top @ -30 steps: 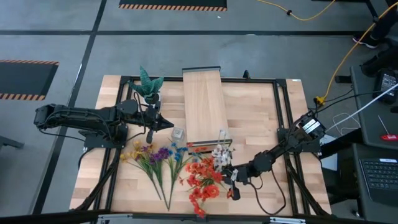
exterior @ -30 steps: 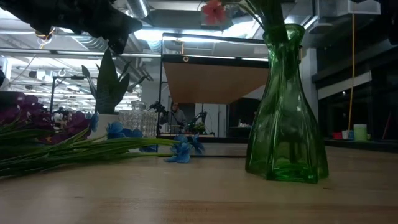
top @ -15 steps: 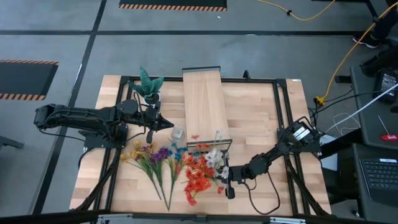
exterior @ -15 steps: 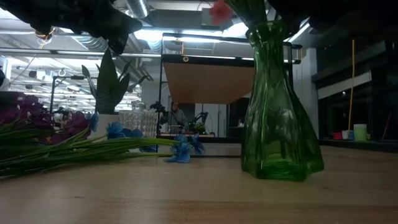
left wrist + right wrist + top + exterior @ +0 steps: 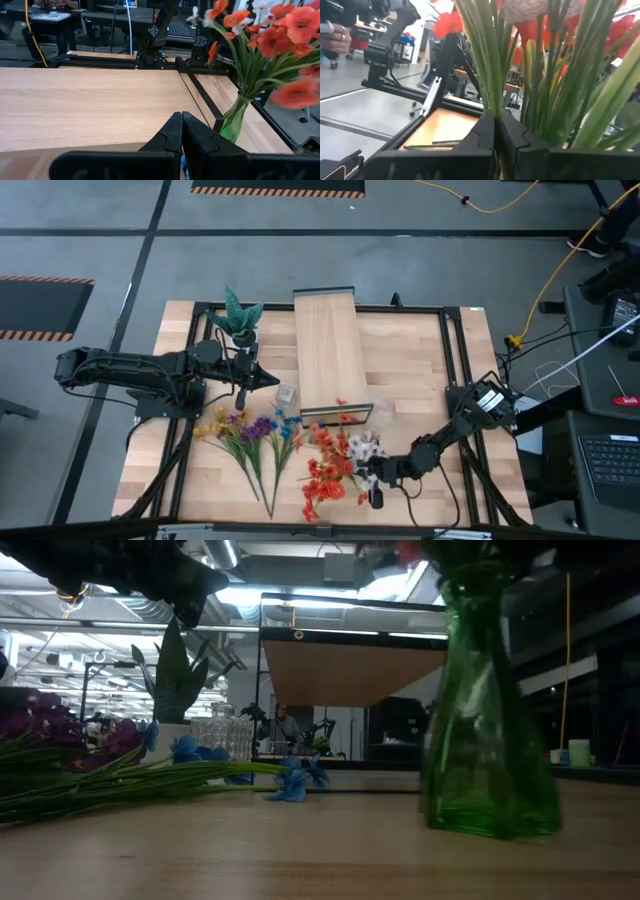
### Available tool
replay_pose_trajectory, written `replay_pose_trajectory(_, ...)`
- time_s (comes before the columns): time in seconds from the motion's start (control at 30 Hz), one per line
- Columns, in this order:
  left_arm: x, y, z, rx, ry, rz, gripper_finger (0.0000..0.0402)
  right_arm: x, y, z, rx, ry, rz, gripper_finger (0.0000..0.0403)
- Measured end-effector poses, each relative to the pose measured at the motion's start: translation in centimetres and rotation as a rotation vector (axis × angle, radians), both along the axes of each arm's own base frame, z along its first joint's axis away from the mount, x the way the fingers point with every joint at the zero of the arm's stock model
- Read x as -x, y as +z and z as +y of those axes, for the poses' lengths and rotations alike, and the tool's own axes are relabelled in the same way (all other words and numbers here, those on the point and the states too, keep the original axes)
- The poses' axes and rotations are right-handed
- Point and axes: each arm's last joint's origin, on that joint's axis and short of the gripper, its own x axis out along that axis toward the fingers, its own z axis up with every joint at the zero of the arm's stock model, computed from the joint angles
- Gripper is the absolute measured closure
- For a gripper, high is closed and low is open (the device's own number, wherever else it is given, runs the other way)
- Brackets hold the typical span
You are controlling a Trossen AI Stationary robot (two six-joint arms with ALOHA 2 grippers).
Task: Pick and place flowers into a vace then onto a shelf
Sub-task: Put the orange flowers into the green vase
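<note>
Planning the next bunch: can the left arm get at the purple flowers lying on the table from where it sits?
Probably yes. The left gripper hangs just beyond the purple flowers, fingers shut, with nothing between them. The green vase and right gripper are off to the other side.

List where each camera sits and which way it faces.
High view: overhead, looking straight down on the table, the shelf and both arms.
Low view: at tabletop height, level towards the room, green vase close; a dark arm overhead.
Left wrist view: on the left arm, facing the red-orange flowers; left end effector shut.
Right wrist view: on the right arm, against the stems; right end effector shut.
Shared: low and left wrist views both show the vase.
</note>
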Motion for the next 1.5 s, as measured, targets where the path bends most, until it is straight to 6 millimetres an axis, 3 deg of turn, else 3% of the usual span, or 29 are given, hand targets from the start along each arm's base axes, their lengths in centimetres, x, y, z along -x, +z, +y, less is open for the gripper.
replay_pose_trajectory(0.2,0.0,0.0,0.0,0.0,0.0,0.0,0.0398,0.5,-0.1,0.4,-0.004,-0.073,0.023,0.0396)
replay_pose_trajectory(0.87,0.0,0.0,0.0,0.001,0.0,0.0,0.0398,0.5,-0.7,0.5,-0.026,-0.077,0.072,0.039)
replay_pose_trajectory(1.13,0.0,0.0,0.0,0.0,0.0,0.0,0.0398,1.7,-0.5,1.5,-0.032,-0.156,0.073,0.0343)
replay_pose_trajectory(1.5,0.0,0.0,0.0,0.0,0.0,0.0,0.0398,2.2,-0.5,1.9,-0.067,-0.14,0.07,0.0286)
